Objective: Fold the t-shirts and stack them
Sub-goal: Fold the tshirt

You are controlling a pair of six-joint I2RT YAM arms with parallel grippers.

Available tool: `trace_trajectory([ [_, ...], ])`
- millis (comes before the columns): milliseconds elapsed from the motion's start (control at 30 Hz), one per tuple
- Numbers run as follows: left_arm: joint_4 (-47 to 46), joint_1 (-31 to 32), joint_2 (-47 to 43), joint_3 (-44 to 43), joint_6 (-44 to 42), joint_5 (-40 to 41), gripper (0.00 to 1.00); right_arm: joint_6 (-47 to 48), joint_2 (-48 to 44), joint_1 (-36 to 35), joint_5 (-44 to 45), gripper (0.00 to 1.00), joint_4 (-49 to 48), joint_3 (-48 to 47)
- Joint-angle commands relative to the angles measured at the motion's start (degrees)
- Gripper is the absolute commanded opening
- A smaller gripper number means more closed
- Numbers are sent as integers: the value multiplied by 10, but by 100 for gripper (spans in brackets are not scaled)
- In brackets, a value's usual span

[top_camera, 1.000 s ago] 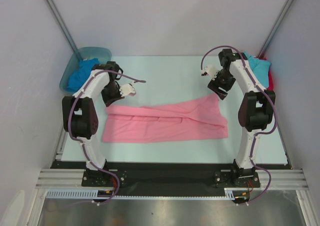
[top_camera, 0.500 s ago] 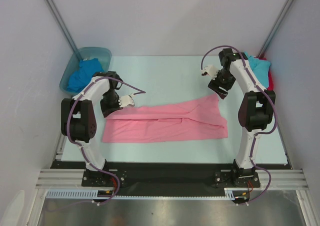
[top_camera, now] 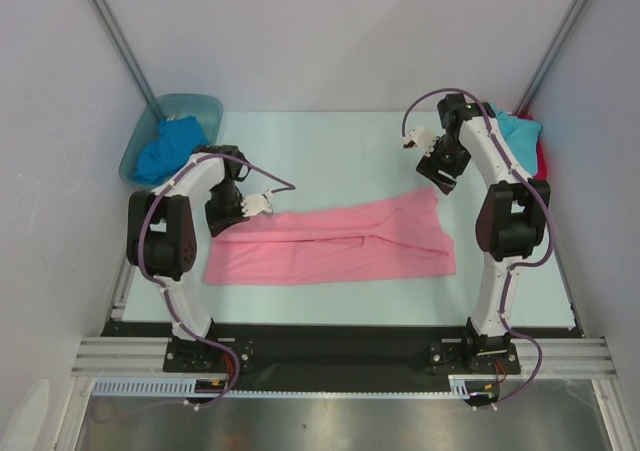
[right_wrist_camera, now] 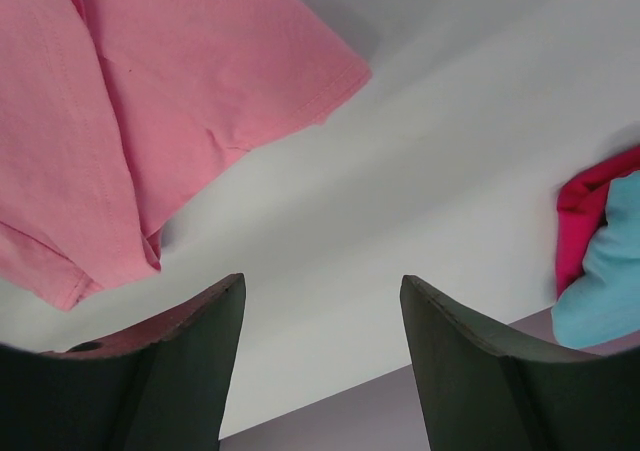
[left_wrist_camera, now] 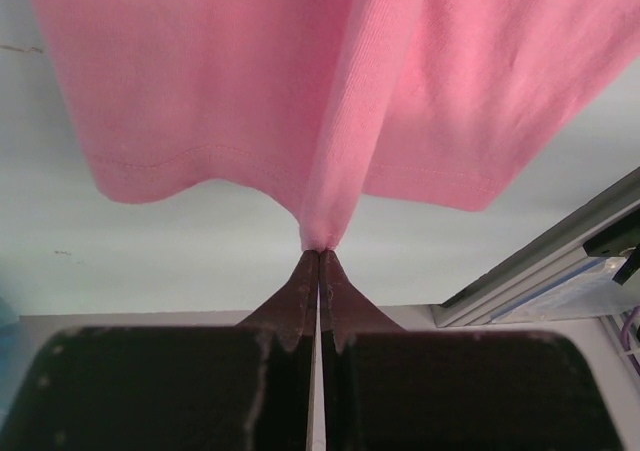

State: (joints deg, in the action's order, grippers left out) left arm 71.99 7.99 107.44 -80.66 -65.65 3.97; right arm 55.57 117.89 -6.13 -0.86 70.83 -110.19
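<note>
Pink shirt [top_camera: 330, 243] lay across table [top_camera: 330, 151], L gripper [top_camera: 262, 204] clenched on its far-left edge, R gripper [top_camera: 420, 143] released above far-right corner; beyond, blue shirt [top_camera: 165, 146] in tub [top_camera: 185, 101], turquoise shirt [top_camera: 518, 126] touching red shirt [top_camera: 541, 156].

far off on my left, a blue-green see-through tub [top_camera: 186, 99] sits at the far left corner of the pale tabletop [top_camera: 330, 156], close to the left wall [top_camera: 50, 171]. the walls are plain grey-white, and two grey poles [top_camera: 115, 29] slant up the back corners, one each side. along the near edge runs a black strip [top_camera: 340, 346], with aluminium rail [top_camera: 120, 356] showing at both its ends. nearer still lies a shiny metal sheet [top_camera: 340, 426].
</note>
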Motion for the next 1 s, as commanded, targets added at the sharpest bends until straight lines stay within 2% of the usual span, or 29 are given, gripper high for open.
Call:
trace_trajectory([
  [0, 21, 3, -10, -5, -25, -21, 0, 7, 6, 2, 7, 69, 3, -29],
  [133, 36, 6, -36, -1, -53, -49, 0, 9, 9, 2, 9, 69, 3, -31],
  [400, 38, 8, -43, 16, -55, -27, 0, 15, 16, 0, -12, 70, 50, -32],
  [533, 38, 8, -29, 9, -38, -32, 0, 4, 14, -4, -51, 76, 75, 11],
  [767, 38, 8, -36, 12, -35, -31, 0, -27, -6, -14, -71, 76, 26, 100],
  [967, 38, 9, -43, 39, -61, -11, 0, -33, -14, -13, -63, 76, 4, 100],
])
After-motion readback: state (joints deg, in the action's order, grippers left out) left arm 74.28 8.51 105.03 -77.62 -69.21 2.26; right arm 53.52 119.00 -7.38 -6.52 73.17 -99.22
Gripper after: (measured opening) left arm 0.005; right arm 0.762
